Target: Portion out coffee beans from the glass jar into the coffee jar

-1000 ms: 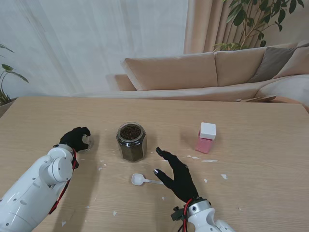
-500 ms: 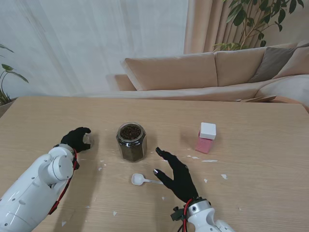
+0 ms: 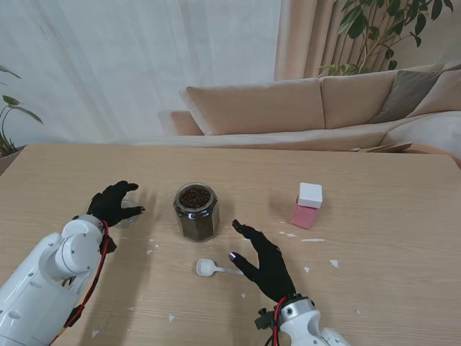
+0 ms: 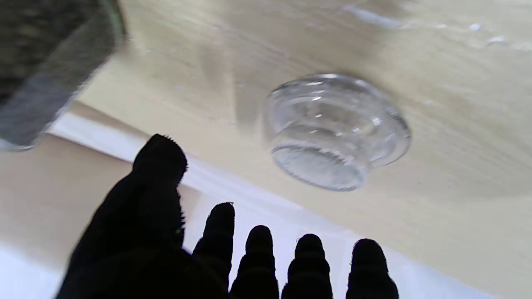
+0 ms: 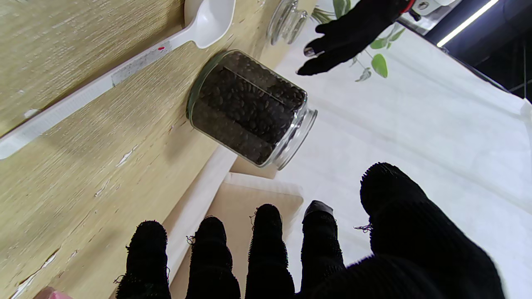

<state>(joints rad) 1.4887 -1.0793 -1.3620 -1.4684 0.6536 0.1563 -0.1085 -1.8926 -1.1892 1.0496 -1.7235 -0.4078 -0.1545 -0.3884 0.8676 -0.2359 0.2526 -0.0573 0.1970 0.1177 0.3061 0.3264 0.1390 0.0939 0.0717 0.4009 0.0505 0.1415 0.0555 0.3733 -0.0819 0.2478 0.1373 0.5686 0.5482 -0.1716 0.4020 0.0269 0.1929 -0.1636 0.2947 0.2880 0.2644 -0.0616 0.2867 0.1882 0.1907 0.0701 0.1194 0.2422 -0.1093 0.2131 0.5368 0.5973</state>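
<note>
The desk [image 3: 374, 238] carries the glass jar [image 3: 196, 211] of coffee beans, lid off, near its middle. The left hand [image 3: 113, 204] hovers with fingers spread over a clear glass lid [image 4: 336, 128] toward the left edge. The right hand [image 3: 265, 261], fingers apart and empty, hangs by the white spoon [image 3: 216, 269] near the front edge. A pink, white-capped coffee jar [image 3: 308, 205] stands right of the middle.

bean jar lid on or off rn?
Off. The glass jar stands upright with an open mouth and the beans exposed; its glass lid lies on the table beside the open left hand.
</note>
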